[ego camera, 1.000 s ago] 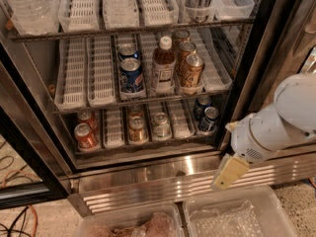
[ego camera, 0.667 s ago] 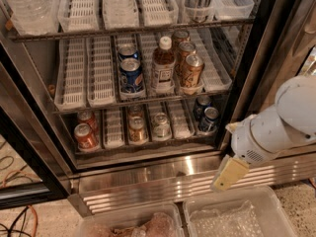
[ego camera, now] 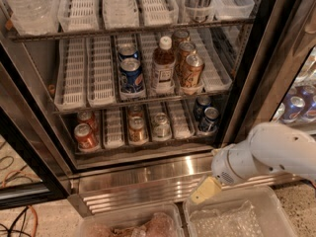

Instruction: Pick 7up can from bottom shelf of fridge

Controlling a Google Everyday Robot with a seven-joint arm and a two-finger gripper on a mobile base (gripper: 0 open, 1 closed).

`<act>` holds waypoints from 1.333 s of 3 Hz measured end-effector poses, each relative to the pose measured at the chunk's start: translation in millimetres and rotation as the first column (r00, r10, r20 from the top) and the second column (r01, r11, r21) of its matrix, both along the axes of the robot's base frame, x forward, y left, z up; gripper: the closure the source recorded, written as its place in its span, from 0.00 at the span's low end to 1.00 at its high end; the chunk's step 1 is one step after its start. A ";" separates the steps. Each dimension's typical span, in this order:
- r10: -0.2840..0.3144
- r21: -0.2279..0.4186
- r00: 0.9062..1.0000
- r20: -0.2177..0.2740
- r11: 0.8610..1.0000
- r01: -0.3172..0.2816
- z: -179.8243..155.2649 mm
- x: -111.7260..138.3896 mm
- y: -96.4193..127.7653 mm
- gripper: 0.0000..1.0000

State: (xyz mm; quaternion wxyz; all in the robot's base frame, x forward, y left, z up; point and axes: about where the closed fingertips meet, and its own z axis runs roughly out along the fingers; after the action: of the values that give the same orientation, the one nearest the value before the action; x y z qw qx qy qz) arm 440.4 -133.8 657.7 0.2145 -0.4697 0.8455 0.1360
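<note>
The fridge stands open in front of me. On its bottom shelf the 7up can, with a silvery top and pale green body, stands upright in a middle lane. Orange cans are just left of it, red cans at far left and dark blue cans at the right. My gripper hangs outside the fridge, low and to the right of the 7up can, in front of the steel base grille. It holds nothing that I can see.
The rack above holds Pepsi cans, a brown bottle and orange-brown cans. A dark door frame stands at the right. Two clear plastic bins sit at the bottom of the view.
My arm and gripper have moved left and down, now lower in front of the base grille. The cans have not moved.
</note>
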 end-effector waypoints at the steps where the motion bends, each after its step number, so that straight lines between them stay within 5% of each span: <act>1: -0.074 0.017 0.997 -0.038 0.997 0.075 -55.9 -14.5 24.1 0.00; 2: -0.166 0.039 0.985 -0.035 0.985 0.168 -63.6 -12.9 23.0 0.00; 3: -0.166 0.040 0.986 -0.033 0.985 0.168 -62.6 -11.7 23.2 0.00; 4: -0.204 0.123 0.979 0.005 0.972 0.202 -60.3 2.0 28.6 0.00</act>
State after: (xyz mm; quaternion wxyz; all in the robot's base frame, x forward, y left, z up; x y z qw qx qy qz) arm 442.4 -105.2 597.4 0.2630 -0.3681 0.8773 0.1604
